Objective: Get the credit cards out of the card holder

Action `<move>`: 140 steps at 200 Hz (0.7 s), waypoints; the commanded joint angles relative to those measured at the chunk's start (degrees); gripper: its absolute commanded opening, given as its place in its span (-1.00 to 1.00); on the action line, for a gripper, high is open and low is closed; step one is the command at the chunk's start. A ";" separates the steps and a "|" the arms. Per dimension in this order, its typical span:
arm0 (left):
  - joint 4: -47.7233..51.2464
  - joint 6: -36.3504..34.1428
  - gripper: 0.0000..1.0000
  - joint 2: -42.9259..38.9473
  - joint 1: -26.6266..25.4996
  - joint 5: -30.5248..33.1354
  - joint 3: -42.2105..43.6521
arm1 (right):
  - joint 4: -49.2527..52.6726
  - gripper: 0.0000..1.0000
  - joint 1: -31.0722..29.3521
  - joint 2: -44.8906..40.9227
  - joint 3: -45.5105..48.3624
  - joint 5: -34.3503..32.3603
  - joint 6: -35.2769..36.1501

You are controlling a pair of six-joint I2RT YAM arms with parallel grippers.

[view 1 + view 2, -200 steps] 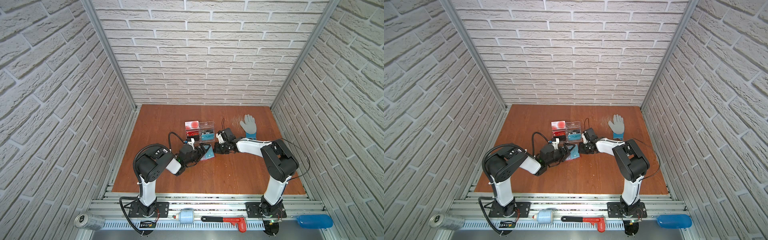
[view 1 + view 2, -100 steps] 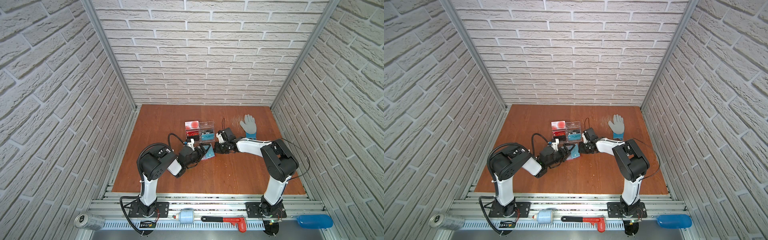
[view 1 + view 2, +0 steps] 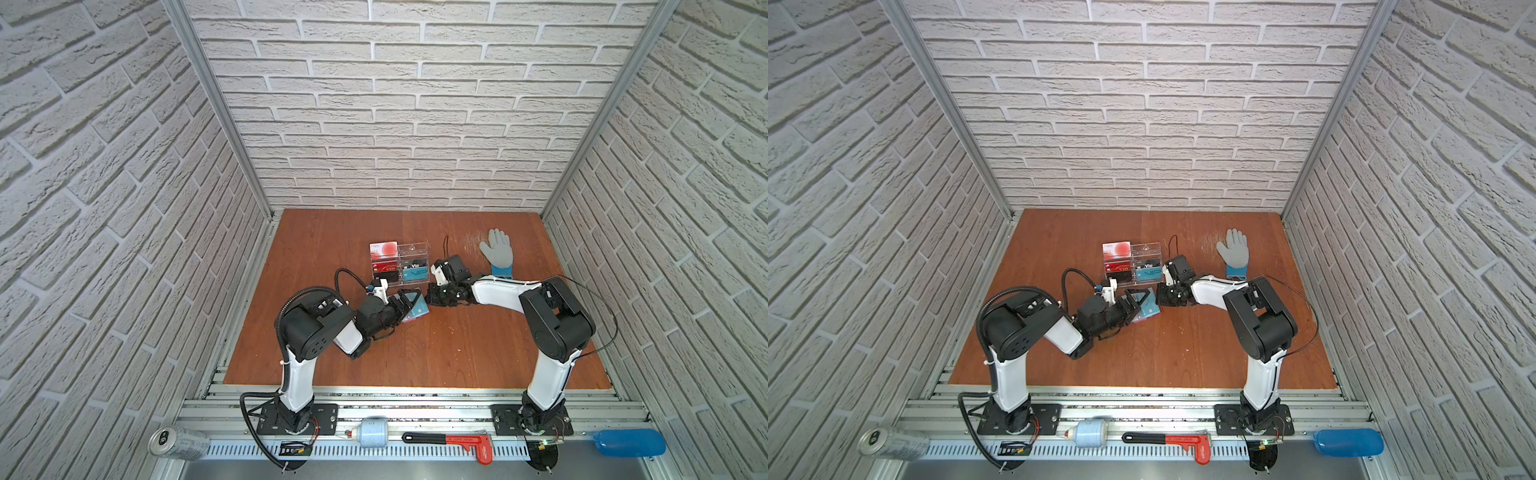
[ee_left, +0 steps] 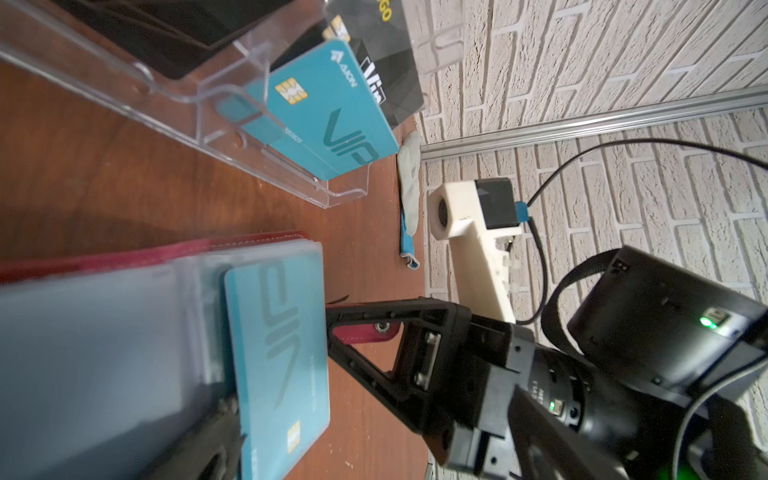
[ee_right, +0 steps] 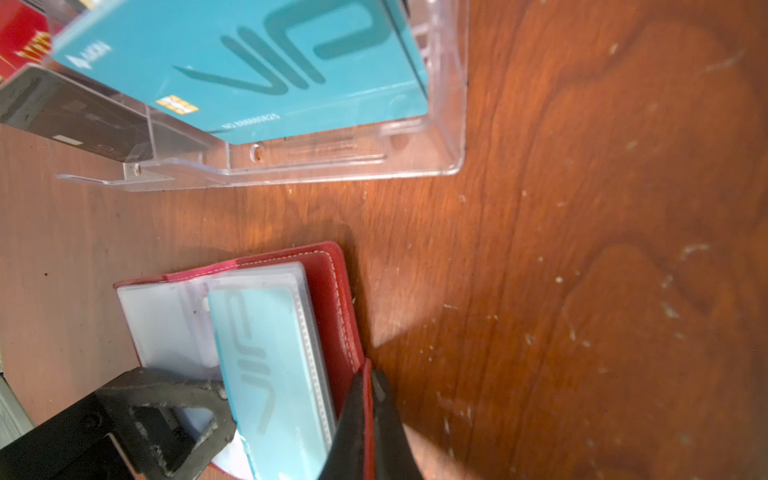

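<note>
Lying open on the wooden table [image 3: 457,345], the red card holder [image 5: 332,291] sits just in front of the clear acrylic stand [image 3: 411,249], its pale sleeves [image 5: 166,324] facing up. One teal credit card [image 5: 270,365] rests at the top of the sleeve stack (whether part of it is tucked inside a sleeve I cannot tell). The right gripper [image 5: 365,399] is pinched tight on the holder's red snap tab, at the holder's side toward the right arm. The left gripper [image 3: 411,305] is spread wide over the holder's other side and grips nothing; one of its fingers [image 5: 178,415] lies just beside the card's long edge. A grey glove [image 3: 496,251] lies well apart, beyond the right arm.
</note>
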State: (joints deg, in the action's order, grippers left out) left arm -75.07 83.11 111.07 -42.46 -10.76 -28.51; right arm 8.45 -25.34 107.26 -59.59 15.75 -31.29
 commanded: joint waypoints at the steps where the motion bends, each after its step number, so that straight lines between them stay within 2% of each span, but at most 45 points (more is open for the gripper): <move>1: -5.19 -3.06 0.96 -1.76 -1.05 -1.54 0.30 | 3.86 -0.88 -1.53 4.01 1.41 1.74 -0.35; 36: -5.14 -6.57 0.93 -3.71 -0.71 -3.07 -0.64 | 3.90 -0.89 -1.55 4.27 1.32 1.92 -0.35; 84: -4.23 -8.04 0.82 -3.32 -0.25 -5.21 -1.38 | 3.94 -0.88 -1.55 4.27 1.23 1.92 -0.35; 112: 0.04 -9.52 0.81 -3.51 -0.21 -5.17 -1.81 | 3.86 -0.89 -1.55 4.27 1.23 2.18 -0.35; 140: -0.23 -9.79 0.67 -3.05 0.09 -4.66 -1.63 | 3.68 -0.88 -1.55 4.28 1.32 2.31 -0.44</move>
State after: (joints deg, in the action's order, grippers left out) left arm -72.40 75.16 108.81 -42.37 -13.34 -28.75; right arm 7.90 -25.34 107.70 -59.90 16.21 -31.29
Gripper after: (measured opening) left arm 0.861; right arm 0.060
